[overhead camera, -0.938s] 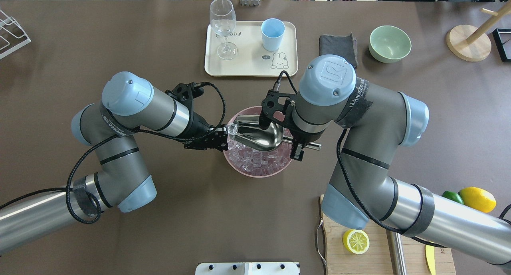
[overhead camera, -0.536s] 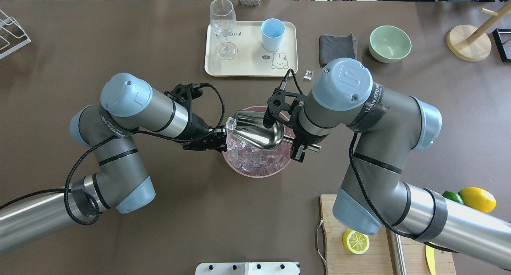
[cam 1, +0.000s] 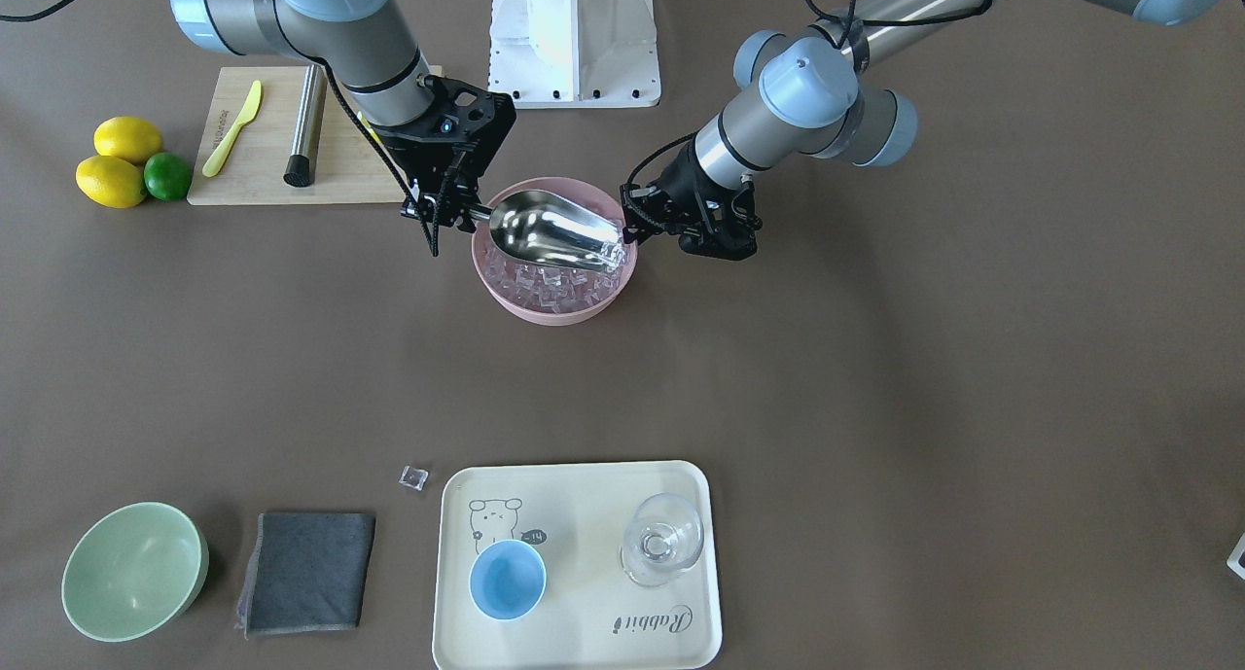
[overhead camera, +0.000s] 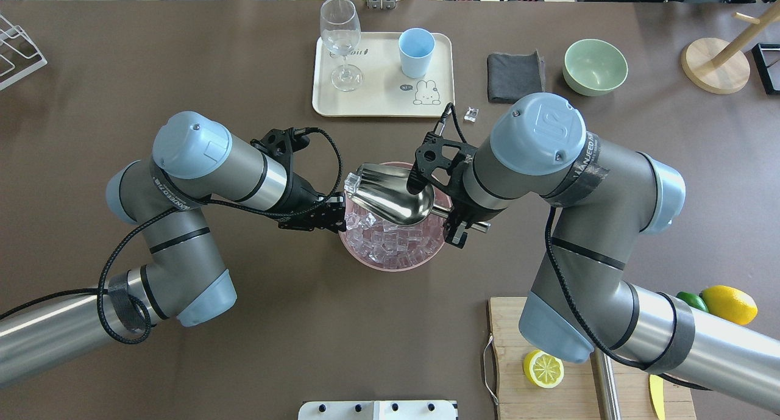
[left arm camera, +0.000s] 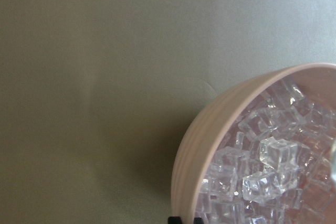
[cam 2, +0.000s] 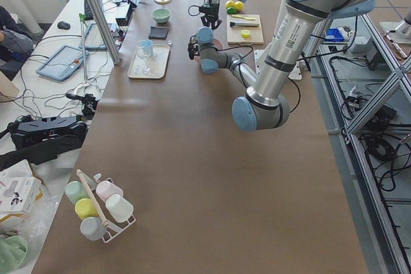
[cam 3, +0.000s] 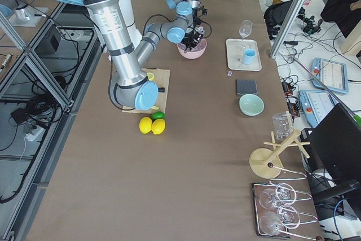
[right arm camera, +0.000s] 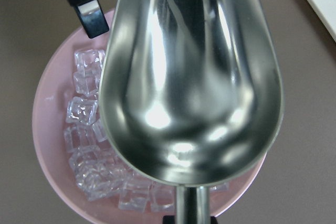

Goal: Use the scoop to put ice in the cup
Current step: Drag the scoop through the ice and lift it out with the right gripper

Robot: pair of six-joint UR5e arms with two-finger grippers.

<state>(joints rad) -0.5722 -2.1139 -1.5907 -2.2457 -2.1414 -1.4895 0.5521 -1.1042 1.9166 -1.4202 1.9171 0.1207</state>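
My right gripper [overhead camera: 456, 222] [cam 1: 443, 209] is shut on the short handle of the steel scoop [overhead camera: 393, 195] [cam 1: 554, 228] [right arm camera: 189, 77]. The scoop hangs over the pink bowl [overhead camera: 365, 258] [cam 1: 506, 302] [left arm camera: 194, 145] of ice [overhead camera: 390, 242] [cam 1: 545, 283] [right arm camera: 89, 129]. Its trough is almost bare, with one clear cube [overhead camera: 352, 181] at the front lip. My left gripper [overhead camera: 336, 216] [cam 1: 637, 229] is shut on the bowl's rim on its left side. The light-blue cup [overhead camera: 417, 52] [cam 1: 507, 580] stands upright on the cream tray [overhead camera: 378, 100] [cam 1: 584, 505] beyond the bowl.
A wine glass [overhead camera: 340, 42] [cam 1: 661, 539] shares the tray. One stray ice cube [overhead camera: 470, 114] [cam 1: 413, 476] lies on the table beside it. A grey cloth [overhead camera: 515, 75] and a green bowl [overhead camera: 595, 66] sit far right. A cutting board [overhead camera: 548, 383] with lemon lies near right.
The right arm has swung outward and tilted the scoop a little above the ice, one cube riding at its lip. The left gripper has stayed at the bowl.
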